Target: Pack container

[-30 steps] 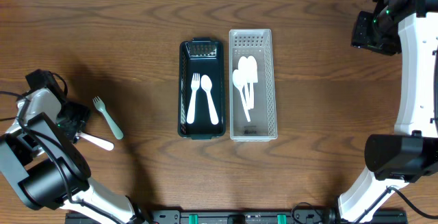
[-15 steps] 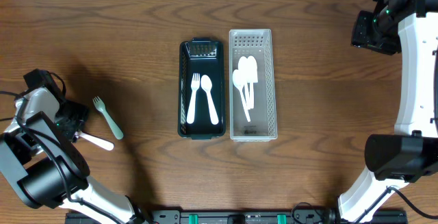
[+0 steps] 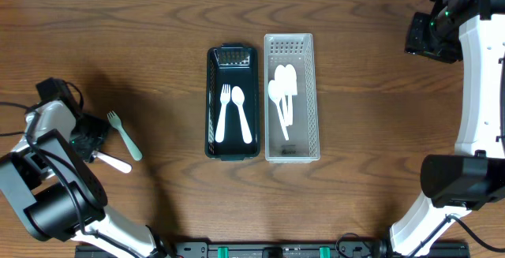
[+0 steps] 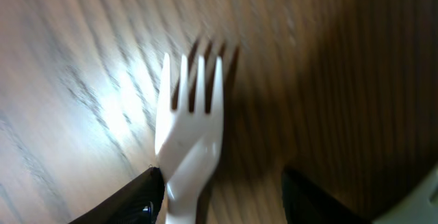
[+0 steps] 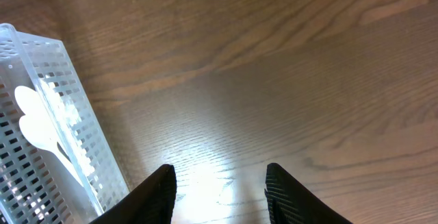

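Note:
A black container (image 3: 211, 100) in the middle of the table holds a white fork (image 3: 223, 112) and a white spoon (image 3: 242, 114). A white perforated basket (image 3: 311, 92) beside it on the right holds several white spoons (image 3: 282, 92). At the far left, my left gripper (image 3: 91, 136) is down at the table. It is open around a white fork (image 3: 114, 162), which shows in the left wrist view (image 4: 191, 128) lying between the jaws (image 4: 222, 183) against the left finger. A green fork (image 3: 125, 136) lies just right of it. My right gripper (image 3: 430, 37) is open and empty at the far right.
The right wrist view shows the basket's corner (image 5: 41, 114) at the left and bare wood under the open jaws (image 5: 219, 176). The right arm runs down the right edge of the table.
My left gripper has shifted slightly to the right, closer to the green fork. The right arm and both containers have not moved.

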### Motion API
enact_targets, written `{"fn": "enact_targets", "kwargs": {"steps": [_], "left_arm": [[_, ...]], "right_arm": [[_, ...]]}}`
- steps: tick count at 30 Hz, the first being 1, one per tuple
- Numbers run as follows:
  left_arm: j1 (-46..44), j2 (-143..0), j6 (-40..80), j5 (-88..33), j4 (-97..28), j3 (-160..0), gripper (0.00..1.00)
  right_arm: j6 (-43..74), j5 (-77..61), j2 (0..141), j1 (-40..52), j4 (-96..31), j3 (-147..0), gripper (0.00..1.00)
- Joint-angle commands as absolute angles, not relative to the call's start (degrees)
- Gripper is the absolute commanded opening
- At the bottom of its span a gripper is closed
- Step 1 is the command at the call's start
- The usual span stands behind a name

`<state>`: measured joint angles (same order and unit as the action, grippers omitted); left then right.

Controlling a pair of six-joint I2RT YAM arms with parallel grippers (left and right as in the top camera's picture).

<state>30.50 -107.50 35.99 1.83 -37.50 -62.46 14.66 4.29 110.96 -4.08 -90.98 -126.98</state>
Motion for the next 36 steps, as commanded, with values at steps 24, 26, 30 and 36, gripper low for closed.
{"fn": "enact_targets", "kwargs": {"steps": [24,26,30,36], "left_arm": [[28.58,-111.85,35.64,-0.64,-34.11,-51.77,0.35],[28.58,-111.85,35.64,-0.47,-33.69,-51.77,0.34],[28.58,-111.85,34.54,0.82,-33.21,-52.23,0.34],[28.58,-111.85,30.72,3.07,-32.77,-53.3,0.29]], "right_arm": [[14.94,4.49,110.89,-4.16,-90.89,-126.96,0.46],[14.94,4.49,110.89,-4.16,-90.89,-126.96,0.46],[14.94,4.49,110.89,-4.16,-90.89,-126.96,0.45],[14.94,4.49,110.89,-4.16,-90.89,-126.96,0.45]]}}
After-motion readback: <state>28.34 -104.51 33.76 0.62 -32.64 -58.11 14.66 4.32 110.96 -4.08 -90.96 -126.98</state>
